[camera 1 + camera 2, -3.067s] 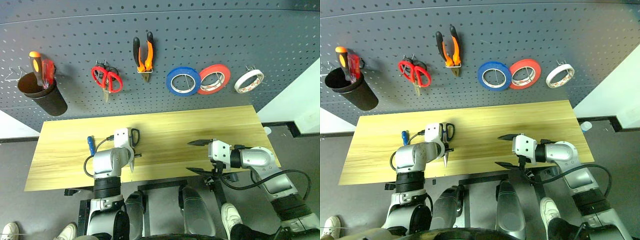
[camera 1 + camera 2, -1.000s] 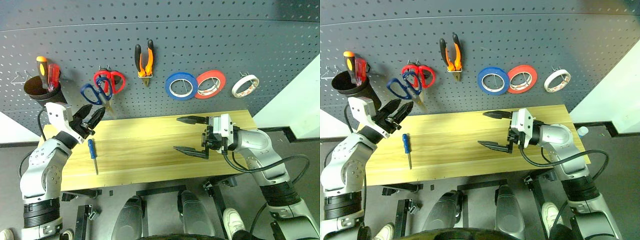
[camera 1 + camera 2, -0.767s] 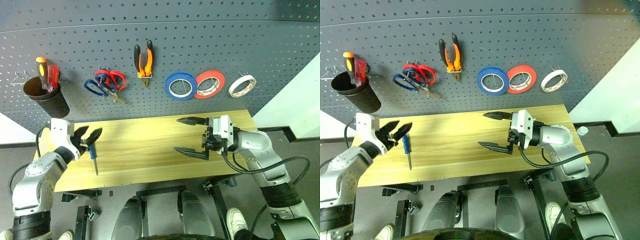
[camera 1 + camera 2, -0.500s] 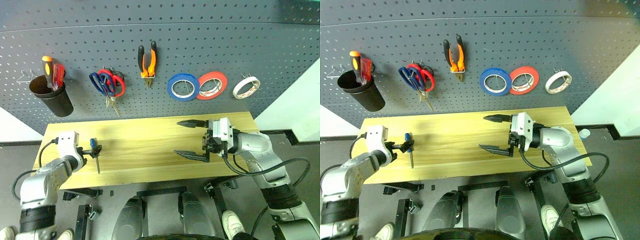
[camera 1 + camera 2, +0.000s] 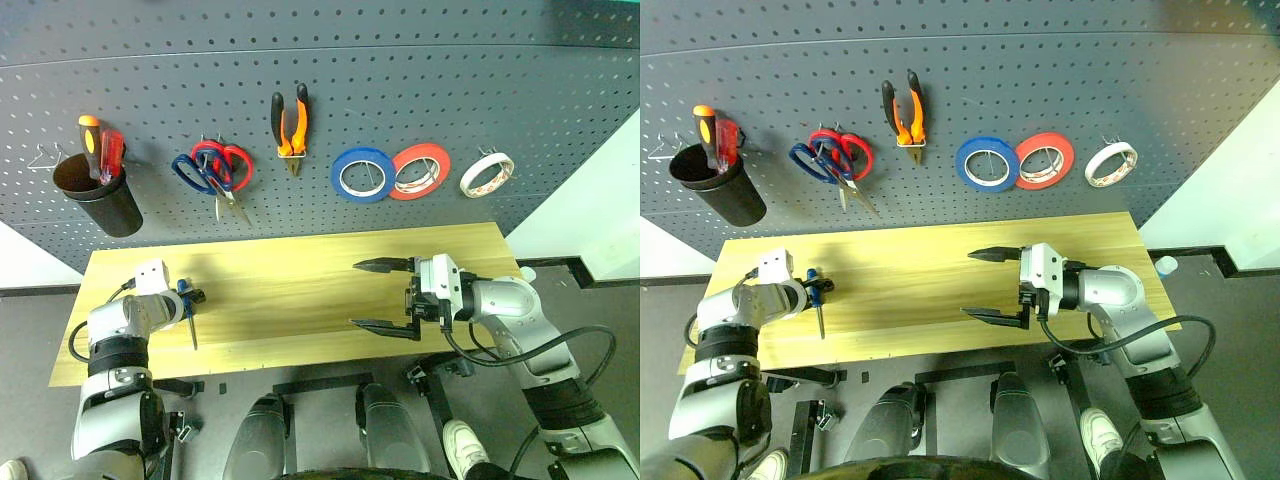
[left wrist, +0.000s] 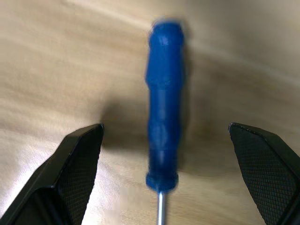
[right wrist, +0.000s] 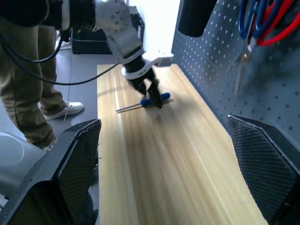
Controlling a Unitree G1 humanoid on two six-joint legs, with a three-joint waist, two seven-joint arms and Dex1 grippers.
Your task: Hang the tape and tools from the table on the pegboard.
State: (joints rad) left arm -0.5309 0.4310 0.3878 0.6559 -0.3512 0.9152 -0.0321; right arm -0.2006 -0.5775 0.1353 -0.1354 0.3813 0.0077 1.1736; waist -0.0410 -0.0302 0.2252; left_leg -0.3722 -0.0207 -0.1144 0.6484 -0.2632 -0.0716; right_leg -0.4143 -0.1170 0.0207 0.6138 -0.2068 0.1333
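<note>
- A black cup [image 5: 95,200] hung at the pegboard's [image 5: 420,90] left end, holding an orange-handled screwdriver [image 5: 90,140] and a red-handled one [image 5: 111,152], handles up.
- Along the pegboard hung blue scissors [image 5: 195,172] overlapping red scissors [image 5: 228,165], then pliers [image 5: 289,122], a blue roll [image 5: 363,174], a red roll [image 5: 419,171] and the whitish tape [image 5: 487,173] on its hook at the right.
- The blue screwdriver [image 5: 187,309] lay on the surface [image 5: 300,290] near its left end, shaft toward the front edge.
- The left gripper [image 5: 190,297] was over the screwdriver's handle, fingers apart; the left wrist view showed the handle lying between the two fingers [image 6: 77,164] with a gap on each side.
- The right gripper [image 5: 382,295] hovered over the surface's right half, pointing left, fingers wide apart and empty.
- The right wrist view showed a person's trousered legs [image 7: 28,84] and a shoe beside the surface's far end.
</note>
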